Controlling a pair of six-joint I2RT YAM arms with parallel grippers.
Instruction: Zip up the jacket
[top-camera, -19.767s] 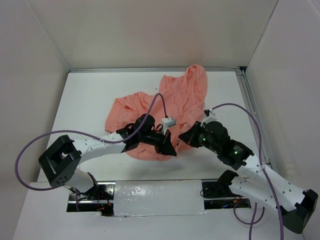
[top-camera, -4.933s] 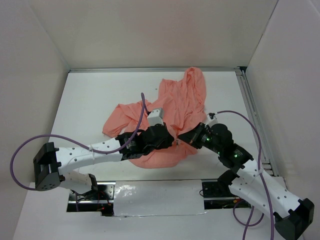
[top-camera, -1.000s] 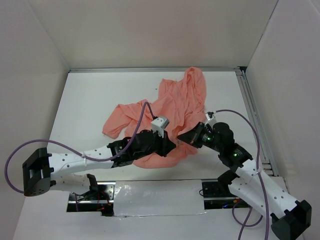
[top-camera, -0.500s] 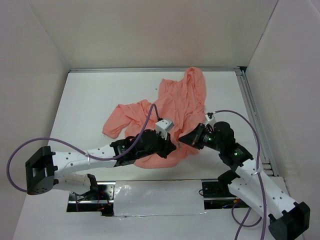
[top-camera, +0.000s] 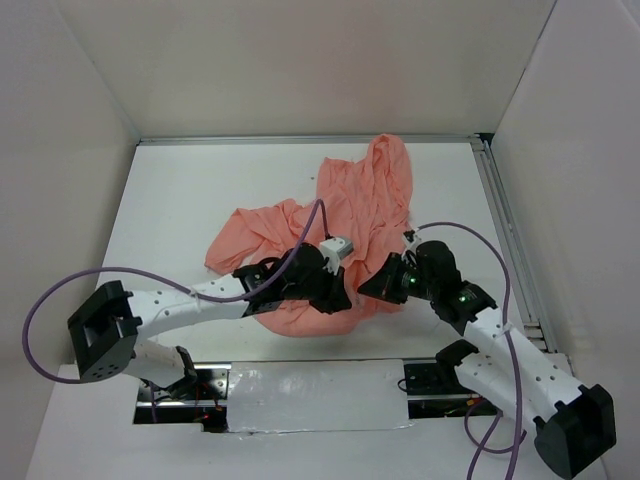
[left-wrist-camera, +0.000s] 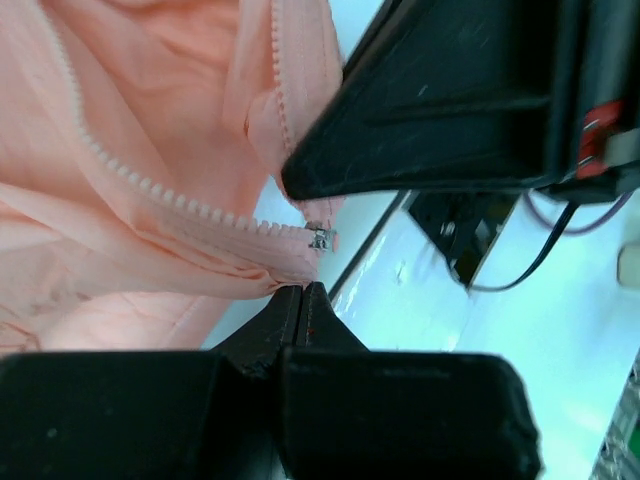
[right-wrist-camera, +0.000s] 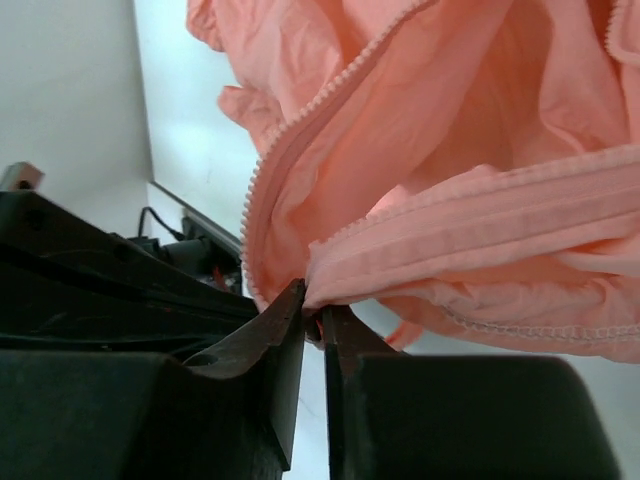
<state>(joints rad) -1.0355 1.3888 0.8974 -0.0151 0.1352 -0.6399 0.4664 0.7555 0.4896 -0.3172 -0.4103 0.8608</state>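
The salmon-pink jacket (top-camera: 350, 200) lies crumpled in the middle of the white table, its near hem lifted between both grippers. My left gripper (top-camera: 338, 296) is shut on the hem (left-wrist-camera: 300, 290), just below the metal zipper slider (left-wrist-camera: 320, 238) at the end of a row of zipper teeth (left-wrist-camera: 150, 185). My right gripper (top-camera: 370, 284) faces it from the right. Its fingers stand a narrow slit apart (right-wrist-camera: 313, 315), with a folded zipper edge of the jacket (right-wrist-camera: 450, 240) resting at their tips. The right gripper's black body (left-wrist-camera: 450, 100) fills the upper right of the left wrist view.
White walls close in the table on three sides, and a metal rail (top-camera: 505, 230) runs along its right edge. The arm bases sit in a cut-out (top-camera: 310, 395) at the near edge. Purple cables (top-camera: 60, 290) loop from both arms.
The right gripper's jaws have parted slightly from shut. The left arm has turned a little in place, still pinching the hem, and the two grippers now sit closer together.
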